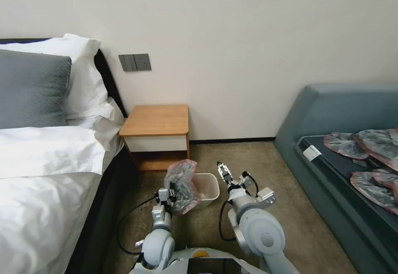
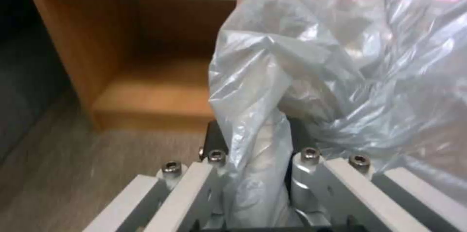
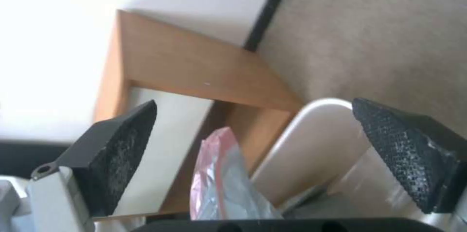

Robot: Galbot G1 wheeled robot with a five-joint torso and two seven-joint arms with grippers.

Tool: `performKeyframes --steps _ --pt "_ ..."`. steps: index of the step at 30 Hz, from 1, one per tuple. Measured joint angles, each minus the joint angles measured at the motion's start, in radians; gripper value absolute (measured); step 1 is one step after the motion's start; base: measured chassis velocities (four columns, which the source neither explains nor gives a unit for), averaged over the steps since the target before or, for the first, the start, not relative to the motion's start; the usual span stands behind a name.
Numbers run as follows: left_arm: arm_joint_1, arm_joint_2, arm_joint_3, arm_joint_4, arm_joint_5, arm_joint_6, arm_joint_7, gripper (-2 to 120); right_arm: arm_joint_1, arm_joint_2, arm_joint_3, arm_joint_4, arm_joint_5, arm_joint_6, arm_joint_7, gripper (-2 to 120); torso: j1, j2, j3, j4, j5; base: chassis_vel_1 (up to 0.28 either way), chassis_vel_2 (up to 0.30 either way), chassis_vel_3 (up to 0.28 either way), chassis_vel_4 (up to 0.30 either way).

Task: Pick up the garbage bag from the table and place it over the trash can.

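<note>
Head view: left pincer (image 1: 173, 194) pinches garbage bag (image 1: 181, 186) beside trash can (image 1: 207, 187); right pincer (image 1: 222, 168) spread

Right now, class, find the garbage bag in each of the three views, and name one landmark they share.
Head view: the garbage bag hangs bunched from the left pincer, over the left rim of the trash can.
Left wrist view: the bag rises crumpled, its neck clamped in the left pincer.
Right wrist view: its pink rim shows between the open right pincer's pads.
Shared landmark: the table.
</note>
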Motion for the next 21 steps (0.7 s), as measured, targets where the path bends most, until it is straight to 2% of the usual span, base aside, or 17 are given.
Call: performKeyframes --steps 1,2,6,7,10,11,15,21 --pt "0.012 0.000 -0.007 -0.004 0.003 -0.045 0.016 9 0.016 -0.002 -0.003 0.005 -0.005 -0.011 -0.016 100 0.000 0.000 0.000 0.0003 -0.0006 0.000 0.000 0.000 0.000" --pt "0.012 0.000 -0.007 -0.004 0.003 -0.045 0.016 9 0.016 -0.002 -0.003 0.005 -0.005 -0.011 -0.016 100 0.000 0.000 0.000 0.0003 -0.0006 0.000 0.000 0.000 0.000" --pt "0.048 -0.004 -0.028 -0.034 0.019 -0.156 0.073 9 0.059 -0.017 -0.004 0.032 -0.004 -0.062 -0.116 100 0.000 0.000 0.000 0.0000 -0.0006 0.000 0.000 0.000 0.000" --pt "0.048 -0.004 -0.028 -0.034 0.019 -0.156 0.073 9 0.059 -0.017 -0.004 0.032 -0.004 -0.062 -0.116 100 0.000 0.000 0.000 0.0000 -0.0006 0.000 0.000 0.000 0.000" --pt "0.074 -0.017 -0.044 -0.062 0.057 -0.228 0.106 9 0.099 -0.043 -0.001 0.058 0.059 -0.099 -0.187 100 0.000 0.000 0.000 0.0001 -0.0001 0.000 0.000 0.000 0.000" --pt "0.074 -0.017 -0.044 -0.062 0.057 -0.228 0.106 9 0.099 -0.043 -0.001 0.058 0.059 -0.099 -0.187 100 0.000 0.000 0.000 0.0001 -0.0001 0.000 0.000 0.000 0.000" --pt "0.094 -0.028 -0.060 -0.093 0.096 -0.271 0.119 9 0.161 -0.074 0.010 0.075 0.220 -0.157 -0.216 100 0.000 0.000 0.000 0.0000 0.0000 0.000 0.000 0.000 0.000" --pt "0.102 -0.039 -0.080 -0.109 0.119 -0.296 0.121 9 0.184 -0.091 -0.015 0.073 0.263 -0.203 -0.233 100 0.000 0.000 0.000 -0.0001 0.0000 0.000 0.000 0.000 0.000"
